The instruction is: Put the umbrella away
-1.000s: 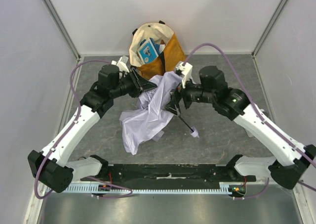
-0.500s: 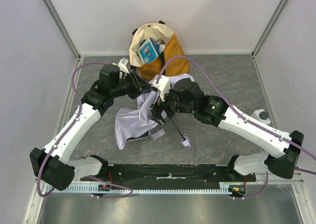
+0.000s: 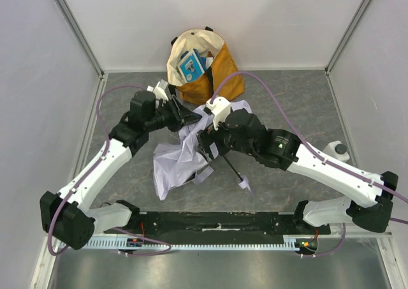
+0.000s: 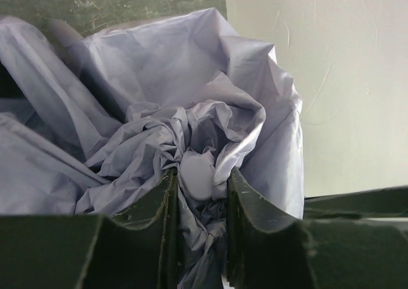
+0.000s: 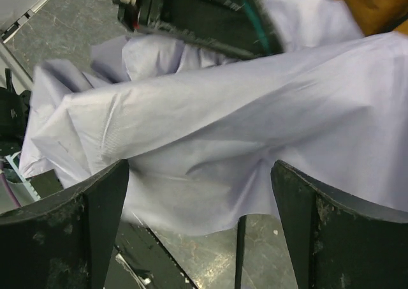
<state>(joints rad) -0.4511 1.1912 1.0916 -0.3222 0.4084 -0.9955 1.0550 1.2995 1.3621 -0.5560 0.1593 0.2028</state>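
Your left tool (image 4: 201, 182) was clamped on a bunched fold of the umbrella (image 3: 182, 158), which was held up mid-frame above the surface (image 3: 319, 104), below the tote bag (image 3: 220, 66). Your right tool (image 5: 197, 177) stood apart over the canopy. Risk: the thin, slick, crumpled fabric could slip free, or the ribs could snag on the bag mouth.

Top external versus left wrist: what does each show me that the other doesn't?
Only top external: the mustard-and-cream tote bag against the far wall, the black shaft angled toward the near edge, and the right gripper at the fabric. Only left wrist: the left gripper up close, its fingers pinching a bunched fold. Both: the crumpled lavender-white umbrella canopy.
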